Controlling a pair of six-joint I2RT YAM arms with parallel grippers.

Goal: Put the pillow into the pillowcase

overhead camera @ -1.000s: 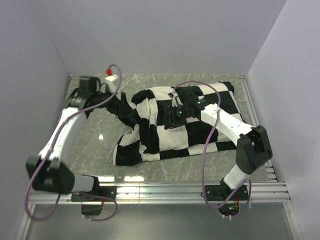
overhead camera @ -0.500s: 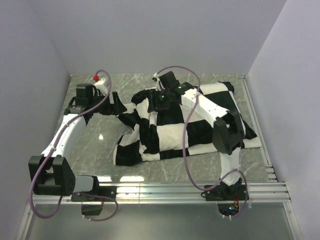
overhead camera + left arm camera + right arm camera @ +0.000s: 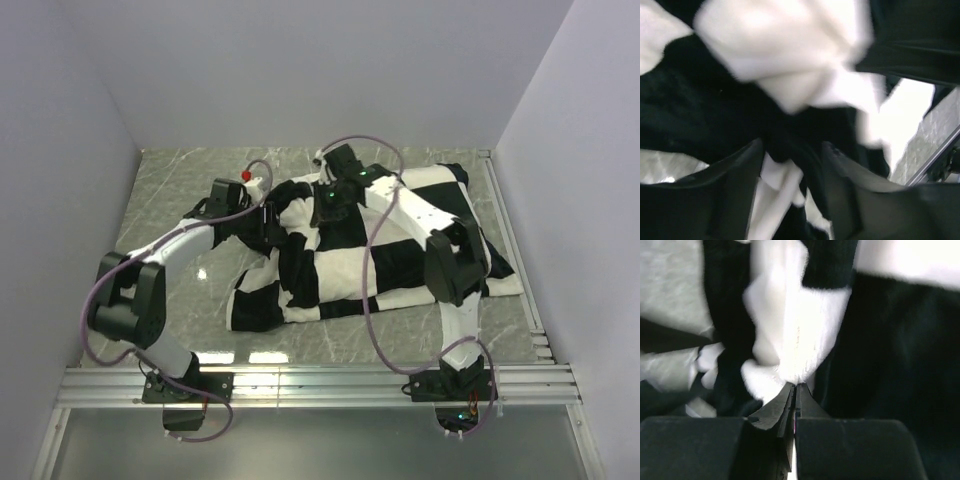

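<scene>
Now | left gripper point(image 3: 792, 150) half-open astride fuzzy checkered pillowcase point(image 3: 335, 278) | right gripper point(image 3: 795, 386) pinching its white fold

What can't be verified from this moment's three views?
1. The pillow: visible in no view; only the outside of the pillowcase shows.
2. Left gripper: the left wrist view is motion-blurred; fabric sits between its jaws, but a grip cannot be judged.
3. Right gripper: shut against a white fold; its tips hide whether cloth is caught.
4. The pillowcase's opening: in the top view, arms and folds cover it.
</scene>
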